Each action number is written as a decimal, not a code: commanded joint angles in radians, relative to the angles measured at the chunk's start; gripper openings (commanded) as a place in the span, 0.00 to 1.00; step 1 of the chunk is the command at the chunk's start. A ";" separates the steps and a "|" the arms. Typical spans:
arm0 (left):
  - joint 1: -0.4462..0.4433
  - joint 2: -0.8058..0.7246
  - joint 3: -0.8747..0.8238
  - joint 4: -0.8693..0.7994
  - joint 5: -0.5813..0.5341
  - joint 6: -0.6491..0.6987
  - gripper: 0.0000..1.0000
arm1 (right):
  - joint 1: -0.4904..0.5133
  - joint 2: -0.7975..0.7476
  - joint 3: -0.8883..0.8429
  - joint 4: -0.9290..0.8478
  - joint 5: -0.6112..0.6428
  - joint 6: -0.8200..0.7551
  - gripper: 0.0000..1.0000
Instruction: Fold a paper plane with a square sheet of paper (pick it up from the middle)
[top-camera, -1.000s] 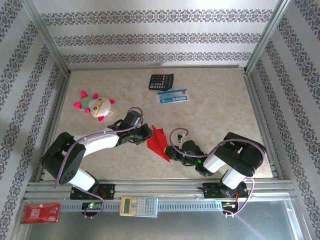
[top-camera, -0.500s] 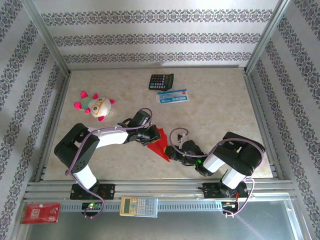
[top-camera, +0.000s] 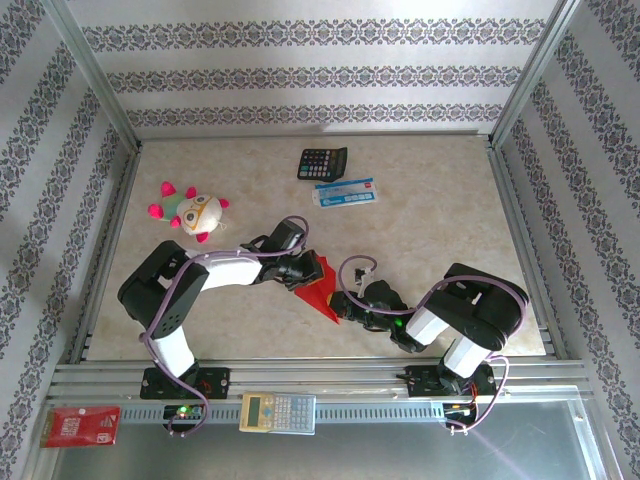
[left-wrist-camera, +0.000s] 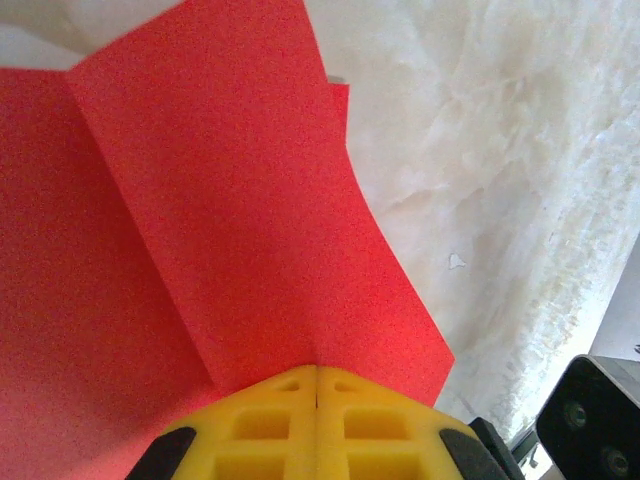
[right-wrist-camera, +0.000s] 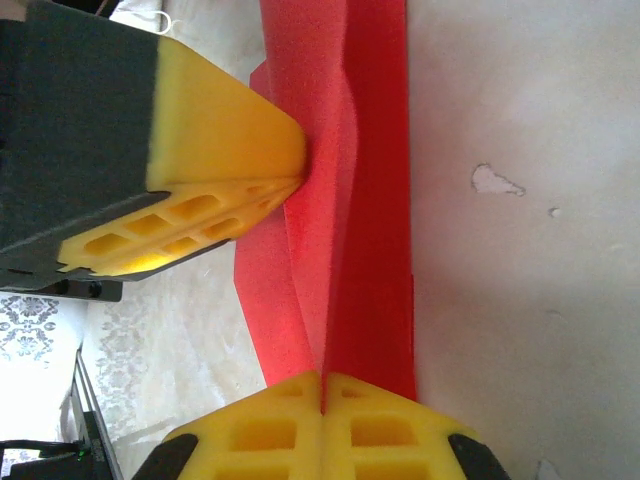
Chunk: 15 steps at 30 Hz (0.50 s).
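Clamping the red paper (left-wrist-camera: 200, 250), your left gripper (left-wrist-camera: 317, 372) has its yellow fingers (left-wrist-camera: 260, 425) pressed flat together on a raised flap, crease running up from the tips. Your right gripper (right-wrist-camera: 322, 380) is the same, fingers together, pinching the paper's fold at its near end. In the right wrist view the left gripper's fingers come in from the side and meet the same fold further along.

From above, the paper sits between the two grippers, near the middle of the table (top-camera: 440, 230), a bit toward the near edge. It's part-folded. The long axis runs roughly far to near, tilted a little right. The narrow tip points to the near edge at your right gripper, and the wider end is by your left one. Can't tell how much of it lies flat.

The top is pale beige with a marbled look and a few small chips. Further back you've got a black calculator (top-camera: 322, 162), a blue and white packet (top-camera: 345, 192) just beside it, and a plush toy (top-camera: 190, 210) to the left. Metal rails (top-camera: 320, 378) run along the near edge, with a beige calculator (top-camera: 278, 411) and a red packet (top-camera: 80, 425) on the ledge below. The walls (top-camera: 320, 75) have striped patterned wallpaper.
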 joint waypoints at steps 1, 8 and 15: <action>-0.014 0.018 0.036 0.006 0.004 0.036 0.05 | -0.014 0.064 0.001 -0.160 0.042 0.005 0.00; -0.014 0.033 0.037 -0.002 -0.003 0.038 0.05 | -0.015 0.065 -0.001 -0.162 0.044 0.008 0.00; -0.014 0.048 0.028 -0.013 -0.016 0.046 0.05 | -0.016 0.068 0.000 -0.160 0.045 0.011 0.00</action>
